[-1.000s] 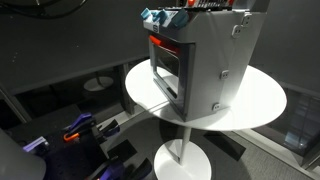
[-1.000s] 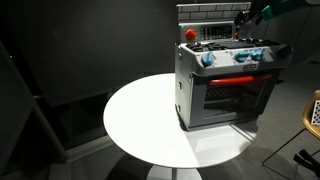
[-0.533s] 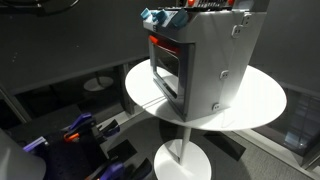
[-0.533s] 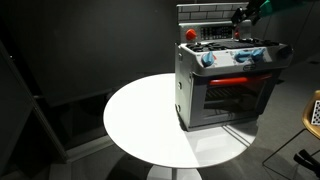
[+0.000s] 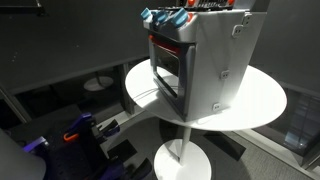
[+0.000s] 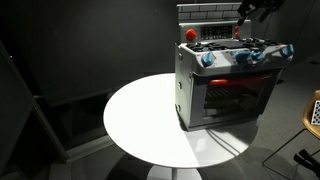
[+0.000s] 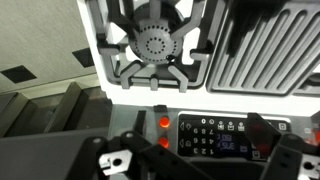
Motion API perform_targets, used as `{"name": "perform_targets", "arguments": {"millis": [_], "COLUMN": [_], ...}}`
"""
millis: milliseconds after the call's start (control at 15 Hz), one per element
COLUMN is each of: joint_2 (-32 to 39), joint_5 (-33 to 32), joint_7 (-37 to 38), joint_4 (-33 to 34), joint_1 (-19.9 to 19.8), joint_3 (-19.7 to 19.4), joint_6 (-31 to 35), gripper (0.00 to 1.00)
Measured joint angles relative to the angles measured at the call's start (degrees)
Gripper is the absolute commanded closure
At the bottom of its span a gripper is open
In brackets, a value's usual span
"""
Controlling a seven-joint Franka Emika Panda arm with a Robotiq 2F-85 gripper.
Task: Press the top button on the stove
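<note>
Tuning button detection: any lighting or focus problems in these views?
Wrist view: burner and red buttons fairly sharp, jaws in the foreground blurred and dark. Both exterior views: dim room, white table bright by contrast, stove casting a shadow on it.

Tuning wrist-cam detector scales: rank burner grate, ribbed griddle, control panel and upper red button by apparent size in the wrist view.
1. Burner grate and ribbed griddle: about alike, and the frame edge crops both, so I won't rank them.
2. Dark control panel.
3. Upper red button: clearly the smallest.
</note>
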Motion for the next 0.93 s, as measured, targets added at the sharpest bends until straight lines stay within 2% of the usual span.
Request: {"name": "perform_targets", "arguments": {"millis": [467, 733, 933], "joint_2": [-8.1, -10.9, -11.1], "joint_5": [14.0, 15.5, 15.5], "joint_7": [-9.2, -10.1, -10.1], "joint_4": [-1.2, -1.2, -1.2], "joint_1": [1.8, 1.8, 1.8], "joint_3": [0.8, 1.2, 1.3], "joint_6": [-15.8, -22.7, -23.9], "gripper": [0.0, 0.0, 0.0]}}
